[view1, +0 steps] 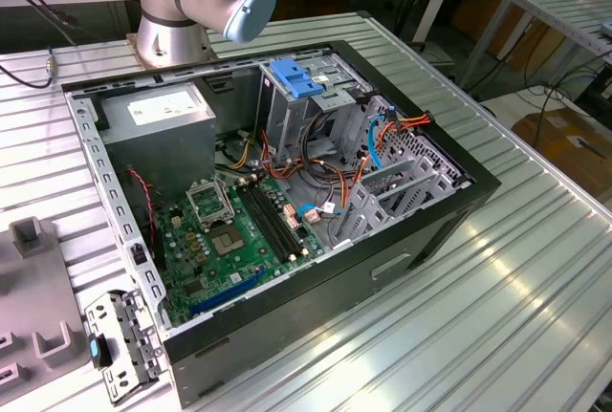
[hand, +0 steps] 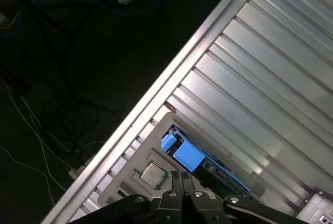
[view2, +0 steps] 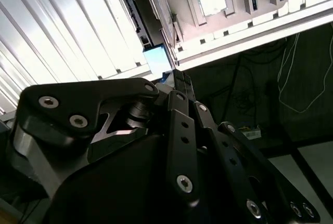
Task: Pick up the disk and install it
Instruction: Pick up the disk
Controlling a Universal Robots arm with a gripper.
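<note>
The fingers (hand: pixel 186 185) are closed against each other with nothing between them, and their tips point down at a grey tray (hand: pixel 148 146). Just to one side of the tips, a square processor chip (hand: pixel 153 174) sits in a pocket of that tray. Just past the tips lies the disk (hand: pixel 187 155), with its bright blue frame toward the fingers and its long body running away from them. It seems to stand on edge in a slot of the tray.

The disk will likely be dense for its size and fully stiff, with smooth metal faces that could slip under a light pinch. Its blue plastic frame probably flexes and makes a poor handhold. It should not be knocked or dropped. The safest hold looks to be across its thin width, pads on the two flat faces near the middle of its length.

Farther out, the ribbed metal surface (hand: pixel 260 78) runs on past the tray. Beyond its edge is the dark floor (hand: pixel 78 52), strewn with cables (hand: pixel 31 115). In the exterior view, the open computer case (view1: pixel 411 240) rests on the same surface.
</note>
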